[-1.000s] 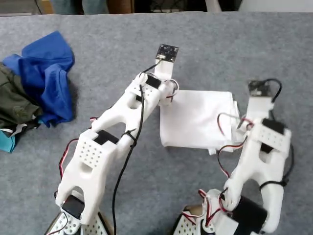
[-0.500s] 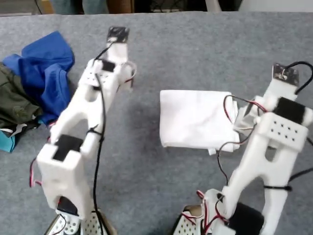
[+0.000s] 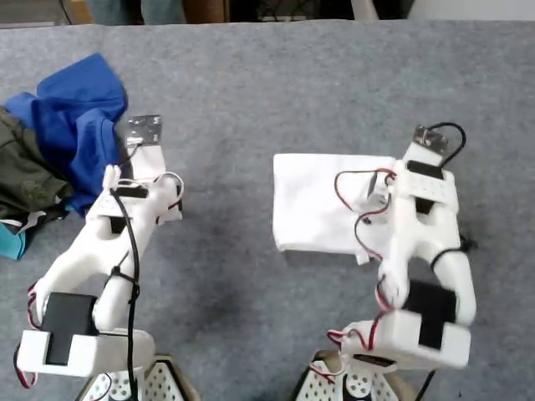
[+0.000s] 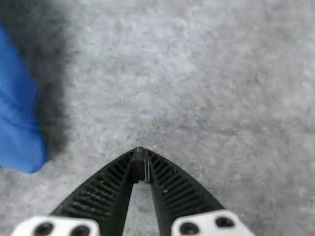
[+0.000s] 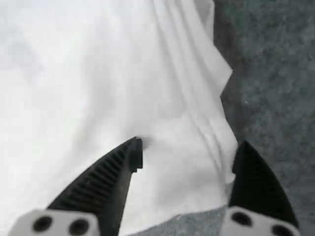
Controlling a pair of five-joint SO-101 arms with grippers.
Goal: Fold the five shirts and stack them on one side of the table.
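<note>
- The right gripper is spread wide and holds nothing. It hangs over the white shirt, with one finger above the cloth and the other above the shirt's layered edge, where it meets the table. Whether the tips touch the fabric cannot be told.
- The left gripper is closed, its tips meeting, with nothing between them. It is over bare table, with the blue shirt just to one side and not touching it.
- In the high view the grey, felt-like table carries all the clothing.
- The right arm rises from the near edge and lies along the right side of the white shirt. The left arm rises from the near left and points toward the heap of clothes.
- The white shirt lies right of the table's middle as a flat, roughly square fold. Its far, left and near edges are neat, and a small tag of cloth sticks out at its near right corner.
- The blue shirt lies crumpled at the table's left side, on top of the heap.
- A dark olive shirt is bunched against the blue one, partly under it, at the left edge.
- A teal scrap of cloth shows at the near end of the heap.
</note>
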